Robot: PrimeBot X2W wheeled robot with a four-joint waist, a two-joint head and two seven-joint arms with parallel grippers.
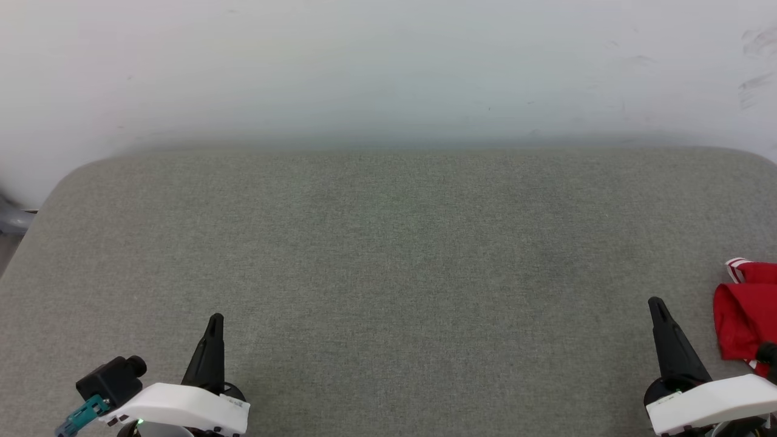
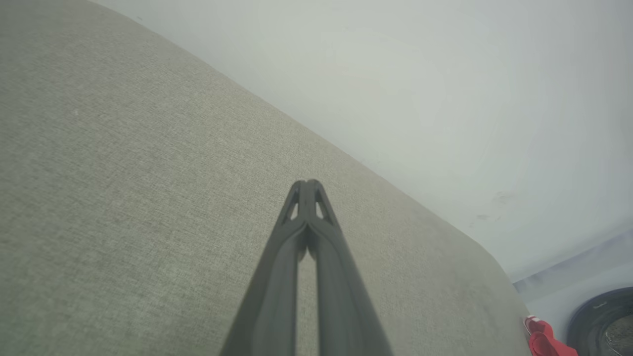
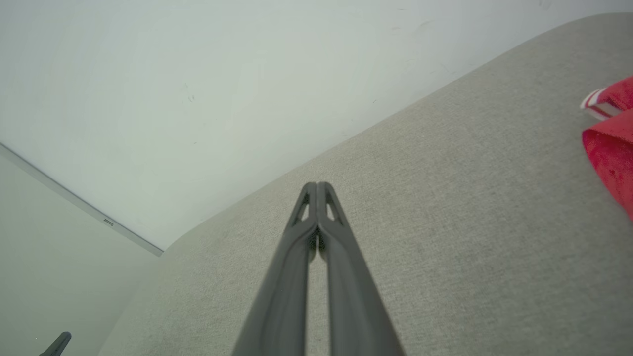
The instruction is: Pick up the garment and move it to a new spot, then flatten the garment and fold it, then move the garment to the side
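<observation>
A pale white wall (image 1: 388, 60) fills the 12 o'clock part of the head view. Below it a wide grey fabric-covered surface (image 1: 388, 243) with rounded far corners spreads from the centre down to 6 o'clock, its middle bare.

The garment (image 1: 749, 315), red cloth, lies on this surface at about 4 o'clock, cut off by the picture's edge. Only a bunched, folded-over portion can be seen, so its overall shape cannot be judged. It lies at the side, which is where the task wants it last. It could equally be waiting there for pickup. One picture fits both readings.

The right gripper (image 1: 655, 303) sits at 5 o'clock, just beside the garment but apart from it. Its two dark fingers are pressed together with nothing between them and point toward 12 o'clock. The left gripper (image 1: 215, 320) sits at 7 o'clock, well apart from the garment, its fingers likewise pressed together on nothing. Both wrist views confirm the tips meeting over bare grey fabric. Low, parallel and closed on nothing, the pair looks parked in a resting pose, not reaching.

Smallest, a strip of red-and-white striped trim (image 1: 736, 267) curls at the garment's 12 o'clock end.
</observation>
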